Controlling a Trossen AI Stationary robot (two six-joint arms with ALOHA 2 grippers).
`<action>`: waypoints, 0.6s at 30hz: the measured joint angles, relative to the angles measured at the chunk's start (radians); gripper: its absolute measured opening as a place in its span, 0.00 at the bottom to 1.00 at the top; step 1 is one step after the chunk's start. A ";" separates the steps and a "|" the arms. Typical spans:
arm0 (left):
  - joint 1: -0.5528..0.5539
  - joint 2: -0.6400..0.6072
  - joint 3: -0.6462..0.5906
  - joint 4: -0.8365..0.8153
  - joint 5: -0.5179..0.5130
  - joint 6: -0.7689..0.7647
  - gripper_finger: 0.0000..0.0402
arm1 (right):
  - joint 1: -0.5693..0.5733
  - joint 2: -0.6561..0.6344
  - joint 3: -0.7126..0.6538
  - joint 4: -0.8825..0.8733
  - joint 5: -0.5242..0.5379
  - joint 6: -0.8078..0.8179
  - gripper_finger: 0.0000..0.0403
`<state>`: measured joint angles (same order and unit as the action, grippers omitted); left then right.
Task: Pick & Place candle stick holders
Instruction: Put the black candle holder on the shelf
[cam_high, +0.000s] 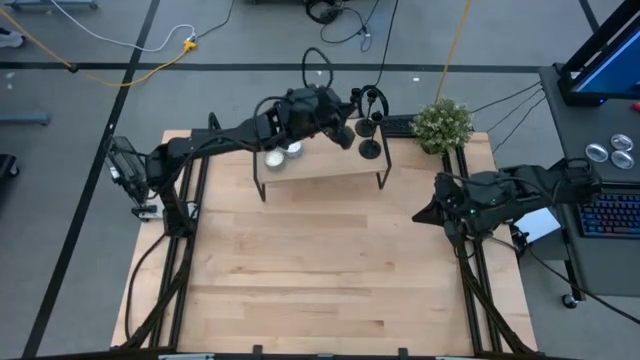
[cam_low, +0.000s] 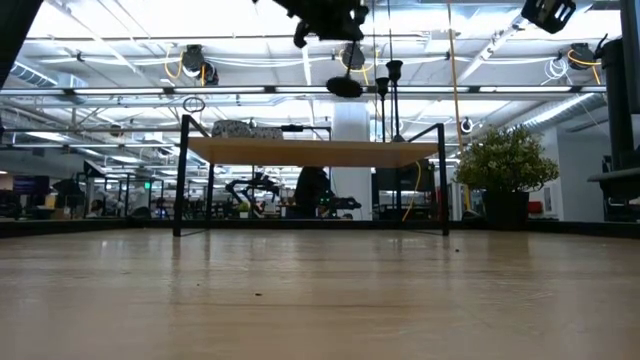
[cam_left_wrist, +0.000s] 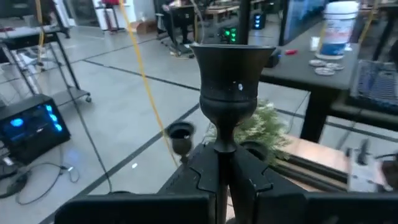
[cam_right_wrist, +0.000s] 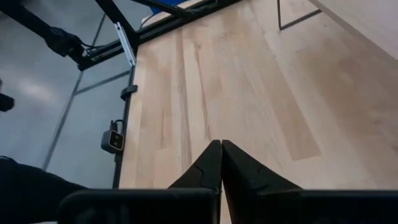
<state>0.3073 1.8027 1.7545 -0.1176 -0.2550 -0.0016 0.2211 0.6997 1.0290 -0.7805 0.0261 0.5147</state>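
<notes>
**Holder Aloft Over the Shelf**

Pinching the thin stem of a black metal candle stick holder (cam_left_wrist: 233, 93) between the left gripper (cam_left_wrist: 225, 171) fingers, carrying it above the small wooden shelf (cam_high: 330, 160) at the far side of the pale wooden surface (cam_high: 320, 260). Risking a slip or tilt on so narrow a grip, or knocking two more black holders (cam_high: 370, 135) standing nearby. Resting aside, right gripper (cam_right_wrist: 221, 163) fingers pressed together.

High view: we are looking straight down on the whole table (cam_high: 320, 270). Low view: we are sitting at tabletop level, facing the raised shelf (cam_low: 315, 152) and the room beyond. Left wrist view: we are facing outward past the shelf, close. Right wrist view: we are angling down at the tabletop. All are sharing the shelf area.
</notes>
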 joint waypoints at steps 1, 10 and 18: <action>0.009 0.002 -0.007 0.007 0.000 0.000 0.03 | 0.000 -0.009 -0.008 0.007 0.000 0.000 0.00; 0.059 0.012 -0.191 0.312 0.026 -0.024 0.03 | 0.000 -0.046 -0.019 0.010 0.003 -0.003 0.00; 0.076 0.012 -0.328 0.501 0.025 -0.064 0.03 | 0.000 -0.048 -0.019 0.009 0.026 -0.003 0.00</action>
<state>0.3828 1.8149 1.4261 0.3837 -0.2301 -0.0658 0.2211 0.6514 1.0103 -0.7711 0.0517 0.5117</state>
